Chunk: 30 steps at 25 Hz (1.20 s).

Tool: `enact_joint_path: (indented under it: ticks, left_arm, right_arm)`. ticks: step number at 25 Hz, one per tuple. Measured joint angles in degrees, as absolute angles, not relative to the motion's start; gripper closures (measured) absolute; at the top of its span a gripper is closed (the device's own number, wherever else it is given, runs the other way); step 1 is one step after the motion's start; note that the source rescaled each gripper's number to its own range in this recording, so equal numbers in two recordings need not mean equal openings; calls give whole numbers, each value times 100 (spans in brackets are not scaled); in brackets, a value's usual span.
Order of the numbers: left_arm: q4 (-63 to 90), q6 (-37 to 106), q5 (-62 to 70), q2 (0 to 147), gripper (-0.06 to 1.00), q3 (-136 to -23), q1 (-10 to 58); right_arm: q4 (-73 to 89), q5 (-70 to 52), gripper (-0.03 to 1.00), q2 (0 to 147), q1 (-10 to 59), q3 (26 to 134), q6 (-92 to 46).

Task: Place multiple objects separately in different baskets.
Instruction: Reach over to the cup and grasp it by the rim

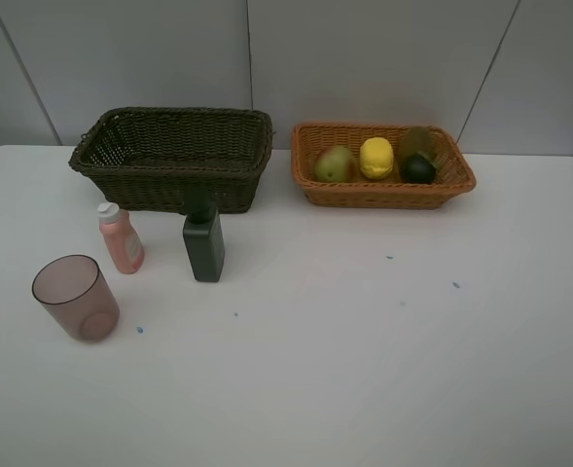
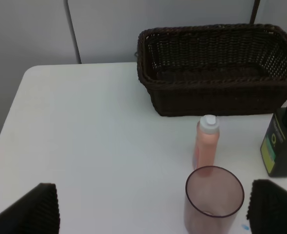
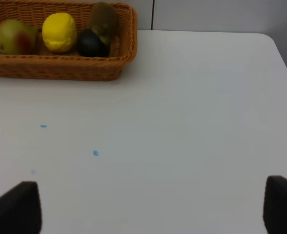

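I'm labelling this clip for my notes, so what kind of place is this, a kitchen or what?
Probably a lab test bench, not a kitchen: a plain white table, plain grey wall panels behind it, and a dark basket and orange basket set out side by side.

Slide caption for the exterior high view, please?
Apple, lemon, kiwi and mangosteen lie in the orange-tan basket; pink bottle, dark green bottle and tinted cup stand before the dark basket.
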<state>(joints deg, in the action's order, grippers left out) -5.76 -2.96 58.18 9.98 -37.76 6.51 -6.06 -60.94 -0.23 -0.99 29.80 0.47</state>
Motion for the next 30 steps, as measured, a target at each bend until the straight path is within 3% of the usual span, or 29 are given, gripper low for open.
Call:
enact_joint_path:
  ticks: [7, 13, 30]
  left_arm:
    - [-410, -296, 5734, 3240, -6, -4854, 651]
    - [-274, -296, 5663, 4613, -6, -5067, 651]
    - [37, -296, 5414, 6513, -6, -5067, 651]
  right_arm:
    - [-606, -6094, -2, -23, -99, 2980, 47]
    - [-606, -6094, -2, -23, -99, 2980, 47]
    - [-606, -6094, -2, -23, -99, 2980, 47]
